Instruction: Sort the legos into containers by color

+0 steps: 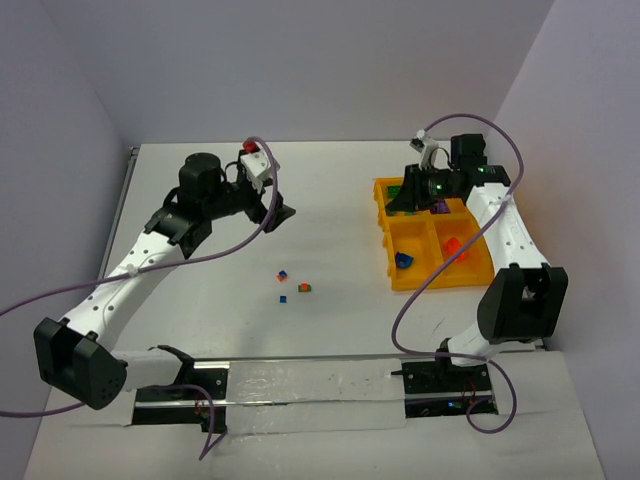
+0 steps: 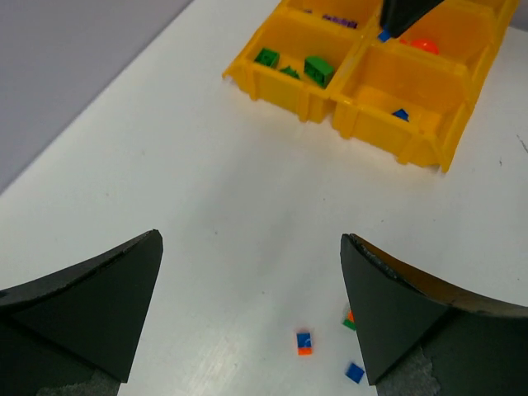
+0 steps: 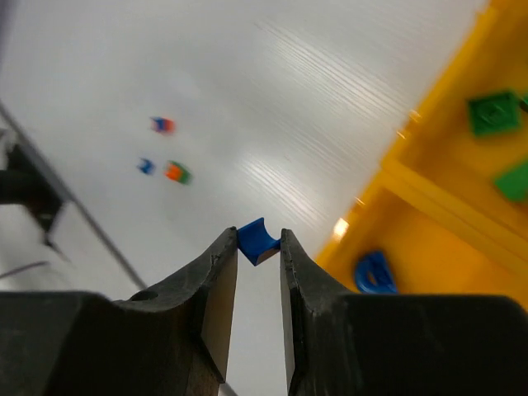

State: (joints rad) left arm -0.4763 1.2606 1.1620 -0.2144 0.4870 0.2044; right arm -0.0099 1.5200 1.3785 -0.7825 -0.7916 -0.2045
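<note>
Lying on table [image 1: 330,200]: three legos [image 1: 282,273]; right pincer [image 3: 256,246] grips one blue piece [image 3: 257,237] (left pincer [image 2: 252,238] wide).

Position report. The tray [image 1: 420,284] stands on the right half of the table [image 1: 330,200], set toward the far side, with its compartments in two rows. Bricks [image 2: 318,69] lie in each compartment. Three loose pieces [image 1: 282,274] lie on the table near its middle, left of the tray, nearer than it and well apart from it. Over the table, the left gripper [image 1: 281,214] hangs on the far side of those pieces. Over the tray's left side is the right gripper [image 3: 256,241], with a small brick [image 3: 254,233] between its fingers.
</note>
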